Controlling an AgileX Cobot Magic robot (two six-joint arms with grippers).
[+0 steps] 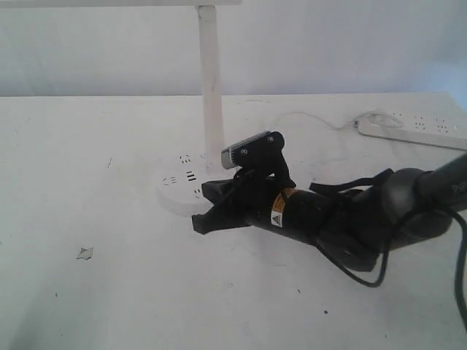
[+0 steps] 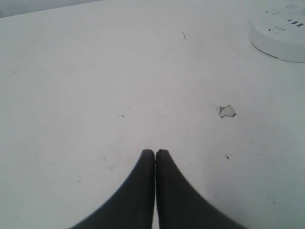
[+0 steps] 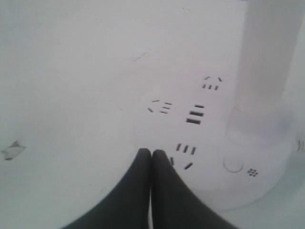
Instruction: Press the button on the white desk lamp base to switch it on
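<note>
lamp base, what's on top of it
On the white desk lamp base sit socket holes, USB slots, a slim pole, the small round button and tiny dots. The shut right tool hides part of its top; nothing beneath it shows.

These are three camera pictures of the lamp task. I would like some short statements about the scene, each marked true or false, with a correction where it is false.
1. The right gripper is shut, fingers together. True.
2. Its tip rests on the small round white button. False: the tip is apart from the button, beside the dark socket slots.
3. The slim white pole stands upright on the round white plastic lamp base. True.
4. The left gripper holds the small grey scrap. False: it is shut on nothing, and the scrap lies apart on the white table.
5. The long white power strip touches the lamp base. False: it lies apart.
</note>
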